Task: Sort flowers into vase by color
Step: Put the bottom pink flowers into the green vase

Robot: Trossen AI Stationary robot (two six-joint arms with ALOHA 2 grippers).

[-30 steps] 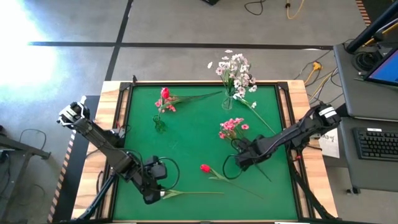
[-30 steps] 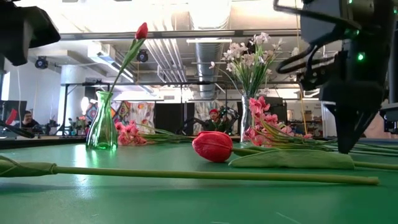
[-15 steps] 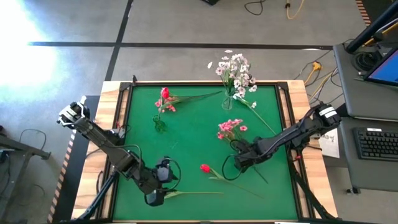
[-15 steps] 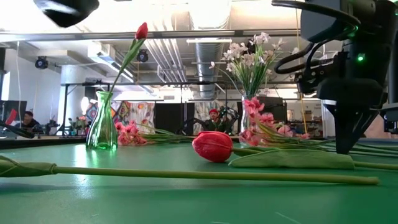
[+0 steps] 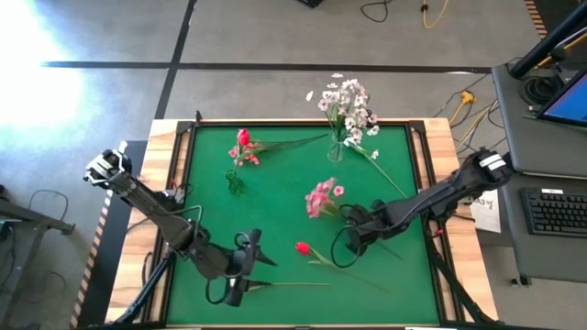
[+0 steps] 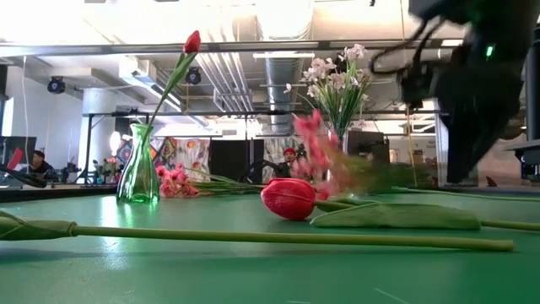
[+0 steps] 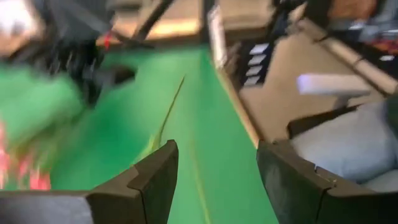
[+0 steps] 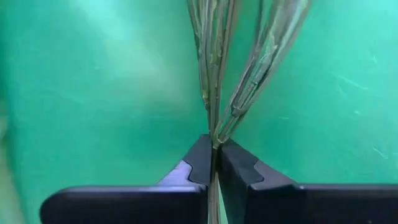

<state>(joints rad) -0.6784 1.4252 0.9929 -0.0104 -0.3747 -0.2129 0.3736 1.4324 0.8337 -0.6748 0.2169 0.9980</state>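
Note:
My right gripper (image 5: 353,240) is shut on a pink flower (image 5: 321,198) at the table's middle right. A red tulip (image 5: 303,247) lies on the green mat just near of it. A green vase (image 5: 237,183) at the far left holds a red tulip (image 6: 192,42), with a pink flower (image 5: 253,156) lying beside it. A clear vase (image 5: 337,151) at the far middle holds white sprays (image 5: 348,101). My left gripper (image 5: 254,257) hovers open near the front edge, over a long green stem (image 5: 284,284) that lies flat. My right gripper pinches the pink flower's bundle of thin green stems (image 8: 213,134) between its two fingertips (image 8: 200,158). The fingers come from above, pointing down. The blossom end (image 6: 319,156) is raised off the mat, toward the table's left of the gripper.
The mat has a raised dark frame and wooden border (image 5: 440,137). A desk with a keyboard (image 5: 555,211) stands off the right side. Open mat lies between the two vases and at the front left.
My right gripper has shut on the pink flower's stems and risen, and the blossoms have lifted off the mat and swung toward the table's left. My left gripper has moved right and up, turning as it went, still open.

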